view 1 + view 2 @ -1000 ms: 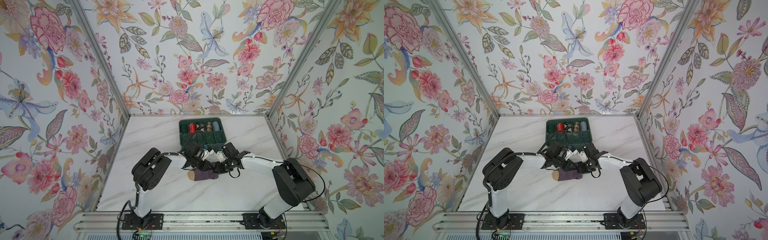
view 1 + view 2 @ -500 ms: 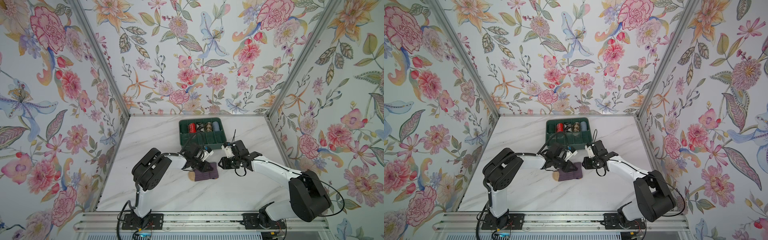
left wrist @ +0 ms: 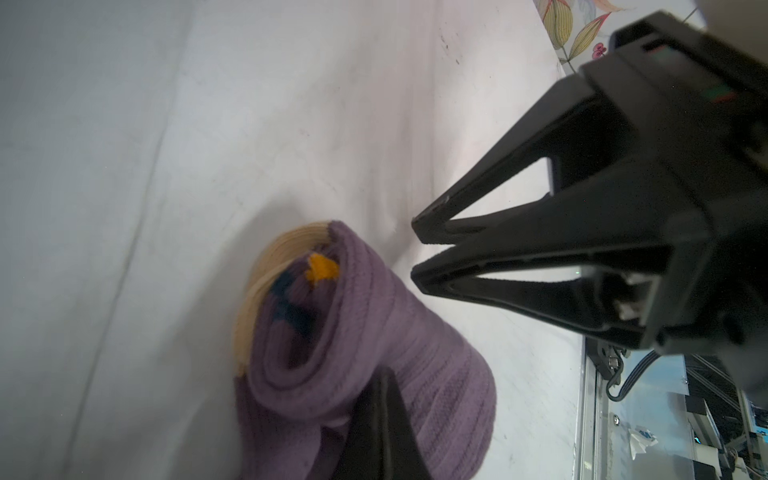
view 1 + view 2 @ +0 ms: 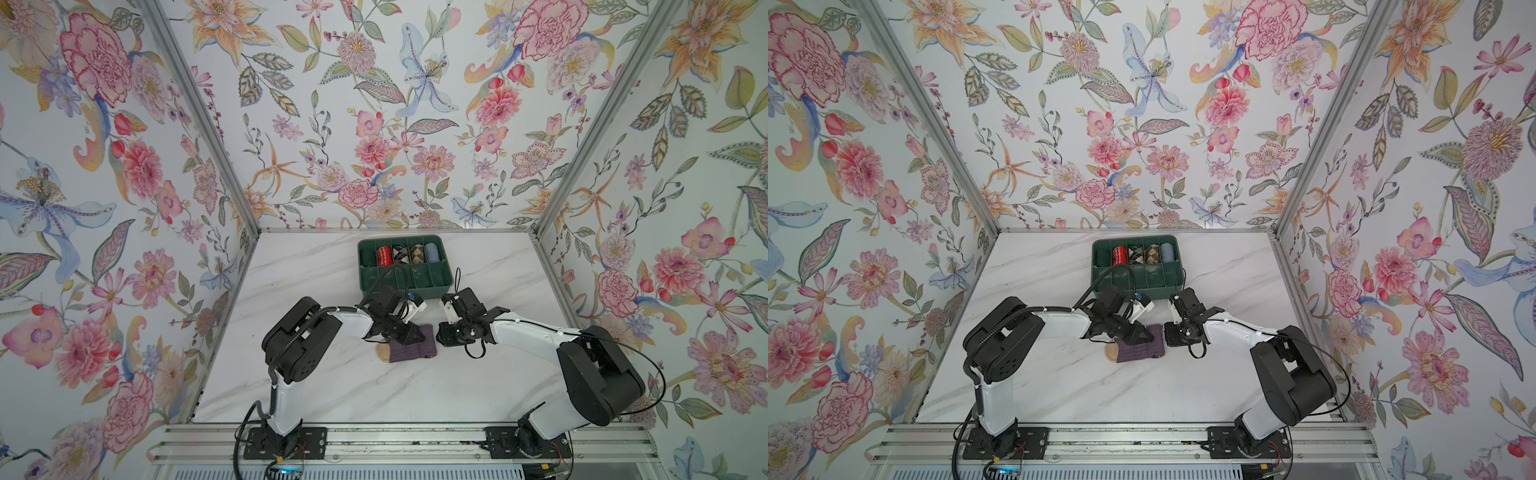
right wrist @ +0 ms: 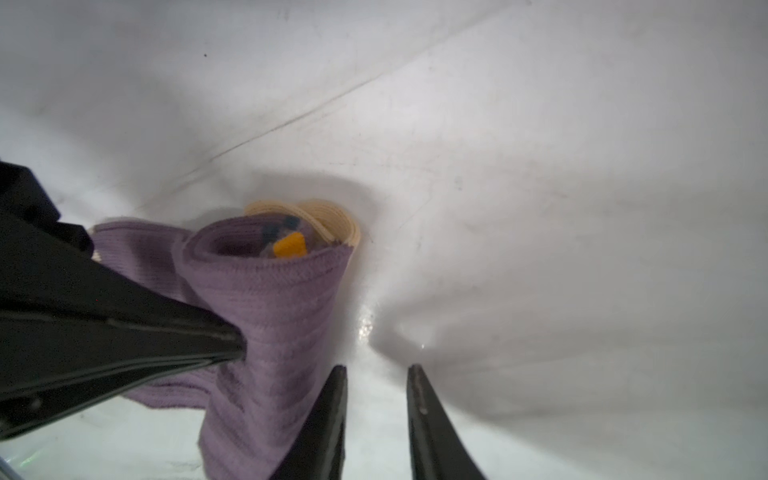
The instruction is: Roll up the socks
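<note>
socks (image 4: 412, 348) partly rolled on table (image 4: 332, 386) | left tool (image 5: 239, 353) closed, tips against socks | right tool (image 5: 376, 369) narrow gap, empty, just beside socks

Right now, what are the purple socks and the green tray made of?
The socks look like soft knitted fabric, matte: you can see ribs and a fuzzy surface. The green divided tray looks like hard plastic, smooth and slightly shiny, with thin stiff walls; I can't be sure.
</note>
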### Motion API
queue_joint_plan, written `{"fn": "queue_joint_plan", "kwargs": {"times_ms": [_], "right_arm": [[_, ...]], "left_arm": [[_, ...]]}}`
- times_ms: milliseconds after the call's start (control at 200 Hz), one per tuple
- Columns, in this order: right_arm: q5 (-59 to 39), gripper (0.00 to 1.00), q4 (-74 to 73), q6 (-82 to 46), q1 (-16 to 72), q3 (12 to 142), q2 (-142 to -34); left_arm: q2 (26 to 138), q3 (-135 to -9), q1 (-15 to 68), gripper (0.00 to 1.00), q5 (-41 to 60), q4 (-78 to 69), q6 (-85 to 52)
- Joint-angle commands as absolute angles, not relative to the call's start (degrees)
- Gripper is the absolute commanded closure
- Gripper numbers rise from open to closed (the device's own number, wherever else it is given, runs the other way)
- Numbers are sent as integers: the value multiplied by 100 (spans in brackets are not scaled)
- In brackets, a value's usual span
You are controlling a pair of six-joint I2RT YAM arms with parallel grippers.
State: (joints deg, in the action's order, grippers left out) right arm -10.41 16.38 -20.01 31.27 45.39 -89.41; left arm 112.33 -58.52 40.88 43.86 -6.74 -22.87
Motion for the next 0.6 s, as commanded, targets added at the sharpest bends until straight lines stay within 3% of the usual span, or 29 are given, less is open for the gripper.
{"fn": "queue_joint_plan", "kwargs": {"times_ms": [0, 590], "right_arm": [[-1044, 72, 1466, -2074, 3188, 4535, -9035], [-2190, 72, 656, -2222, 3252, 4251, -8852]], "left_arm": [[11311, -5713, 4139, 100, 3874, 10, -2166], [11249, -5689, 4124, 100, 3753, 254, -2071]]}}
